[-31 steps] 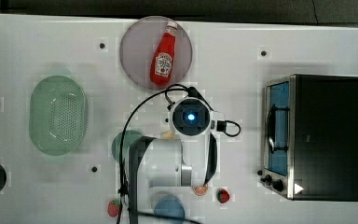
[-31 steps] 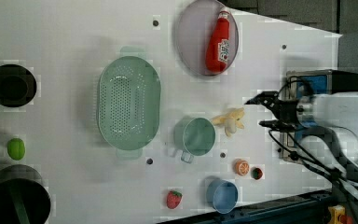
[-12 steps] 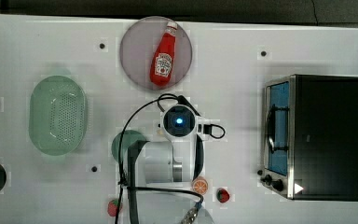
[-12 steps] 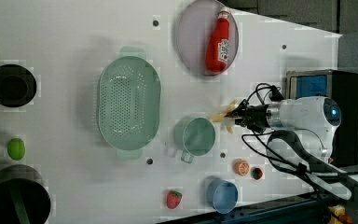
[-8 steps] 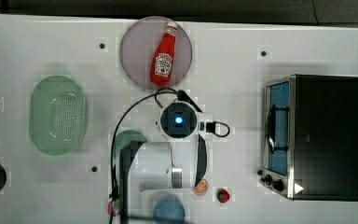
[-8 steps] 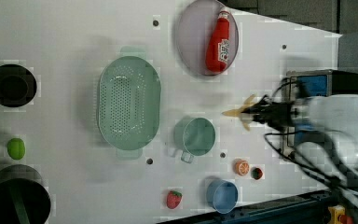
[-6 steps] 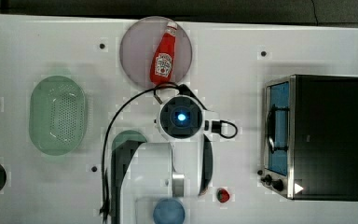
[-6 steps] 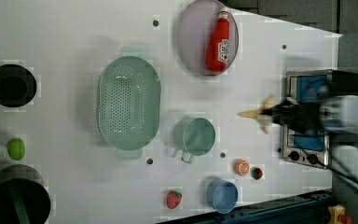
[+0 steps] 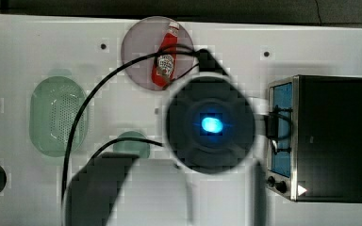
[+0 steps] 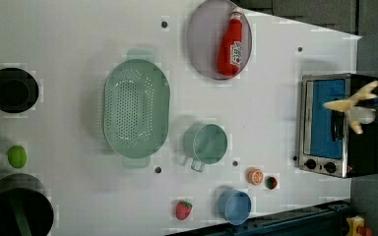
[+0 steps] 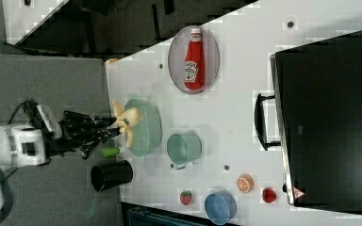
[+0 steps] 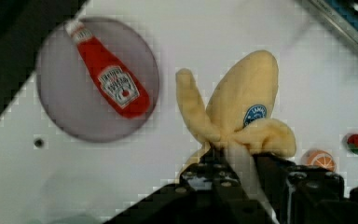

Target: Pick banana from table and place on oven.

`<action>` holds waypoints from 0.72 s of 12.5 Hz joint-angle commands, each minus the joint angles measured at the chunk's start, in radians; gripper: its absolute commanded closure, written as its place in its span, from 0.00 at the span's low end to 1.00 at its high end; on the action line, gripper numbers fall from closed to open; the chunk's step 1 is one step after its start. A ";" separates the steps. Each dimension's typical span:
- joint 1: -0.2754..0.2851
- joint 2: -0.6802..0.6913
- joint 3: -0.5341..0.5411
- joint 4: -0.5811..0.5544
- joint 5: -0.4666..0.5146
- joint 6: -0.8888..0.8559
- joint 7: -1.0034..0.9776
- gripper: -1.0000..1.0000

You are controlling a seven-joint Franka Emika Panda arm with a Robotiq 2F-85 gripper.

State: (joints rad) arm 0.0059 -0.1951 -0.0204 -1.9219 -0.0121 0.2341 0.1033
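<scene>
The pick is done: the banana (image 12: 242,116) is off the table (image 10: 78,39) and pinched in the gripper (image 12: 230,161), whose jaws stand narrowly apart, closed on the fruit's gathered middle. Its soft lobes fan out just beyond the fingertips, with the blue sticker facing the wrist camera.

What is left is the carry and the drop. In the left view the banana (image 10: 352,105) hangs in the air in front of the oven (image 10: 339,125), overlapping its blue door (this says nothing sure about height above it). It has not been set on the black top, so the placing and release remain, as I judge it
</scene>
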 commanded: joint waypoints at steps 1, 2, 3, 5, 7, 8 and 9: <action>-0.040 0.064 -0.137 0.031 -0.006 -0.094 -0.078 0.79; -0.046 0.085 -0.183 0.046 -0.017 -0.093 -0.150 0.79; -0.049 0.111 -0.234 0.058 -0.028 -0.087 -0.236 0.79; -0.055 0.170 -0.337 0.074 -0.045 -0.045 -0.407 0.79; -0.058 0.232 -0.435 0.075 -0.045 0.050 -0.581 0.79; -0.058 0.267 -0.481 0.075 -0.045 0.105 -0.669 0.79; -0.059 0.302 -0.521 0.075 -0.045 0.160 -0.754 0.79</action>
State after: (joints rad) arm -0.0337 0.1381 -0.5132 -1.8516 -0.0390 0.3486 -0.4600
